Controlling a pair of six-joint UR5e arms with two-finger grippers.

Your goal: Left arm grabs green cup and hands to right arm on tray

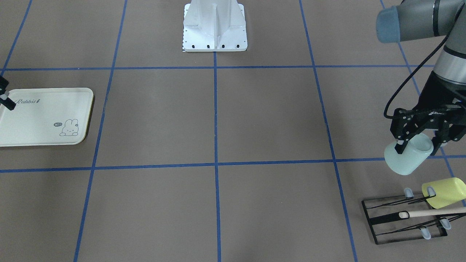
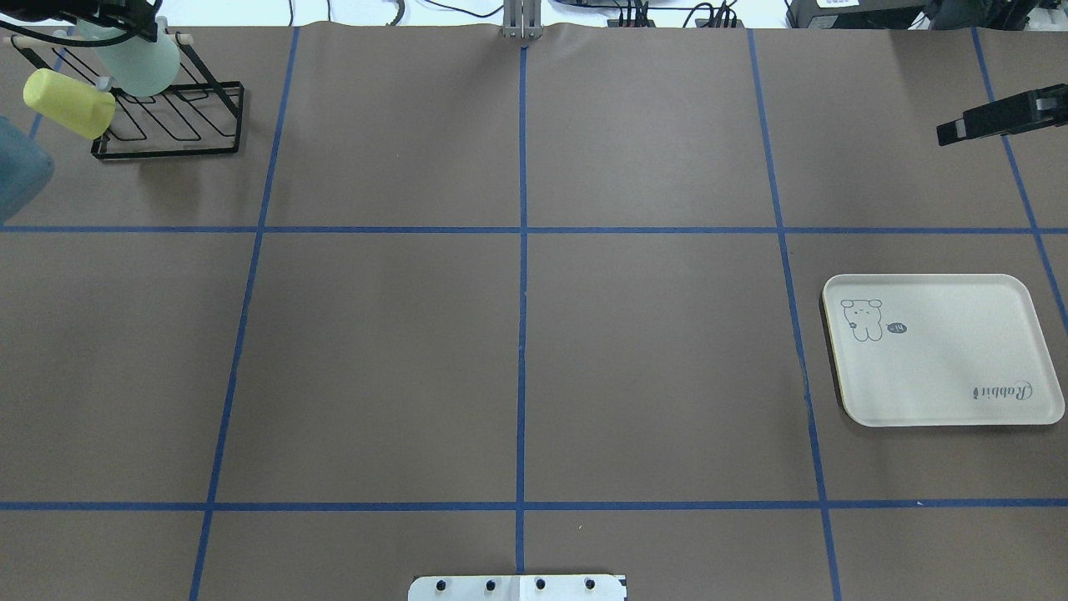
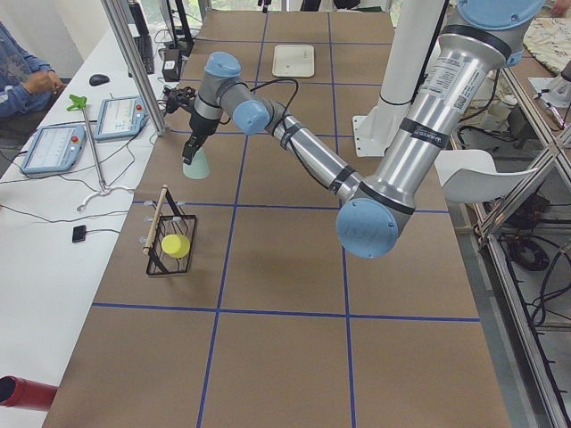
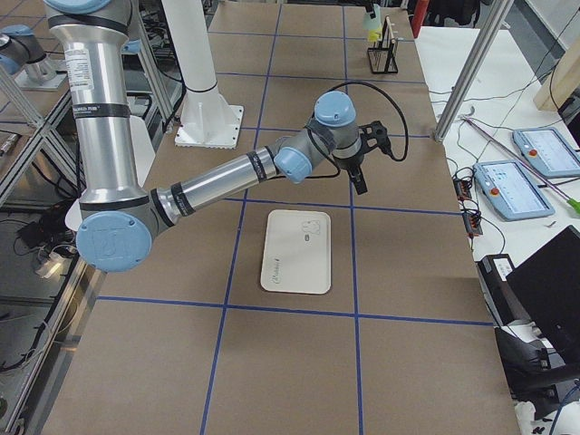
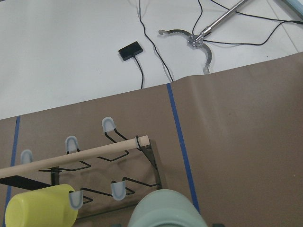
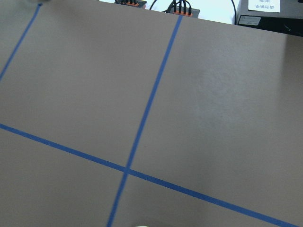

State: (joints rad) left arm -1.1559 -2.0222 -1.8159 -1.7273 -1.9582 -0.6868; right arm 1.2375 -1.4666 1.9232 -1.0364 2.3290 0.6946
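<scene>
My left gripper (image 1: pixel 418 136) is shut on the pale mint-green cup (image 1: pixel 407 160), near its rim. It holds the cup tilted in the air, just on the robot's side of the black wire rack (image 1: pixel 400 218). The cup also shows in the overhead view (image 2: pixel 138 63), the exterior left view (image 3: pixel 196 166), and at the bottom of the left wrist view (image 5: pixel 165 210). The cream tray (image 2: pixel 943 376) with the bunny drawing lies flat and bare on the robot's right side. My right gripper (image 2: pixel 947 132) hovers beyond the tray, holds nothing, and its fingers are wide open.
A yellow-green cup (image 1: pixel 444 191) hangs on a peg of the rack, beside a wooden dowel (image 1: pixel 433 212). The white robot base (image 1: pixel 214 29) stands at the table's middle edge. Blue tape lines grid the brown table. An operator (image 3: pixel 18 71) sits at a side desk.
</scene>
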